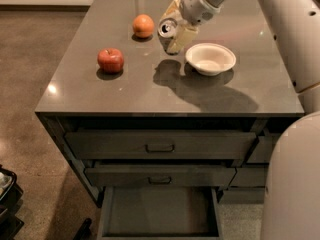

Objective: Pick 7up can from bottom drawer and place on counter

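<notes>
My gripper point(175, 31) is opening around the 7up can point(168, 30), which lies tilted in the fingers with its silvery top facing the camera. It hangs above the counter point(125, 94), between the orange and the white bowl, and its shadow falls on the countertop just below. The bottom drawer point(159, 214) is pulled open at the foot of the cabinet and its dark interior shows nothing inside.
A red apple point(110, 60) sits at the counter's left. An orange point(143, 25) sits behind it. A white bowl point(210, 58) stands right of the can. Two handled drawers point(160, 146) above the open one are closed. My white arm and body point(292, 174) fill the right side.
</notes>
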Motion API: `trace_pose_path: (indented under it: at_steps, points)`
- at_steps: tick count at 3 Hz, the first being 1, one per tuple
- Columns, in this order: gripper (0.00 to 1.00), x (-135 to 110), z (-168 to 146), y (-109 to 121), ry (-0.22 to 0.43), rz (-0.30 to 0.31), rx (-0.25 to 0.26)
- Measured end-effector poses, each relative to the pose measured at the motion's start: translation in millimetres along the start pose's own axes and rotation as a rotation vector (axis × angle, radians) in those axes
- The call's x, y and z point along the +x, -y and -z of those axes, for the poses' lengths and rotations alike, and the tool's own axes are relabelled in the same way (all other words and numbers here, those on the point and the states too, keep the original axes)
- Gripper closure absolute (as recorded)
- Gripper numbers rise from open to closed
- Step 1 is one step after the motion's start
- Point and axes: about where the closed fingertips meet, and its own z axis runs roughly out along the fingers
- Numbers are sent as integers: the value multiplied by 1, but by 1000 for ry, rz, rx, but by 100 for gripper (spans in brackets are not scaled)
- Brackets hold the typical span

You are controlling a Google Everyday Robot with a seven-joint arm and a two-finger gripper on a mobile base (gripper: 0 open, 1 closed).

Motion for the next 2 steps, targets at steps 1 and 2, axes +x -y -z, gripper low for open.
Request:
trace_pose_path:
  at_steps: [1, 2]
  points:
    - [0, 1, -2, -1, 2, -4, 1]
    - [0, 1, -2, -1, 2, -4, 1]
